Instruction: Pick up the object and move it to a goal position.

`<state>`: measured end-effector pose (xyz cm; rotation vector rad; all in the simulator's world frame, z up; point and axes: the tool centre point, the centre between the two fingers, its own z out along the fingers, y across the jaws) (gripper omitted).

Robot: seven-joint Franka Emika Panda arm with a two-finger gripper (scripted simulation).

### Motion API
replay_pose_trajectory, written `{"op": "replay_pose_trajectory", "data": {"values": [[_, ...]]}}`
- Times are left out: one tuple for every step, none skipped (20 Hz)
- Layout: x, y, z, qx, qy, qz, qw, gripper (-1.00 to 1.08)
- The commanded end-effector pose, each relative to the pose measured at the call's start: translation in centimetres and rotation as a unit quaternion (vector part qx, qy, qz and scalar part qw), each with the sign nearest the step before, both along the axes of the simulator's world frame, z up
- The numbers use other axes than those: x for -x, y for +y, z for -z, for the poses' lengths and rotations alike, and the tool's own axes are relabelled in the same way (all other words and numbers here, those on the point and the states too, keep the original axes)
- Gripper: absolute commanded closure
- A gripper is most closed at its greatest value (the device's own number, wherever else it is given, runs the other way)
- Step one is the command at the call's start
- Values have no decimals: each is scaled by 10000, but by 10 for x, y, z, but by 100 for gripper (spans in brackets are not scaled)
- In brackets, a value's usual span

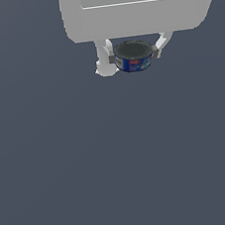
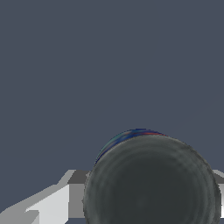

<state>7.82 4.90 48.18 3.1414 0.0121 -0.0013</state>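
Your arm's hand body (image 1: 139, 6) is a broad, pale grey block with rounded corners and a lighter recessed panel across it. Below, your gripper (image 1: 133, 53) carries two white fingers (image 1: 105, 60), each ending in a small dark grey pad (image 1: 111, 59).

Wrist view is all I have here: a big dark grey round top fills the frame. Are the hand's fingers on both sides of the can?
Observer: Yes. In the exterior view the can sits between the two fingers of the hand, one at each side of it.
Operator: Which can is it? I barely see the side.
Observer: A squat one with a blue label carrying red and white marks.
Operator: Anything else near it?
Observer: Only the plain grey floor shows below it in that view; no other item shows.
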Motion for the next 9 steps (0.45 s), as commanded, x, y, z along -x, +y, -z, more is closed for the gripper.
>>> {"op": "replay_pose_trajectory", "data": {"values": [[-1,0,-4,0,-4,0,10000,108],[-1,0,-4,0,-4,0,10000,108],[-1,1,-5,0,-4,0,10000,108],[-1,1,-5,0,-4,0,10000,108],[-2,1,-6,0,-4,0,10000,108],[-2,1,-6,0,-4,0,10000,108],[-2,1,-6,0,-4,0,10000,108],[-2,1,-6,0,-4,0,10000,108],[-2,1,-7,0,-4,0,10000,108]]}}
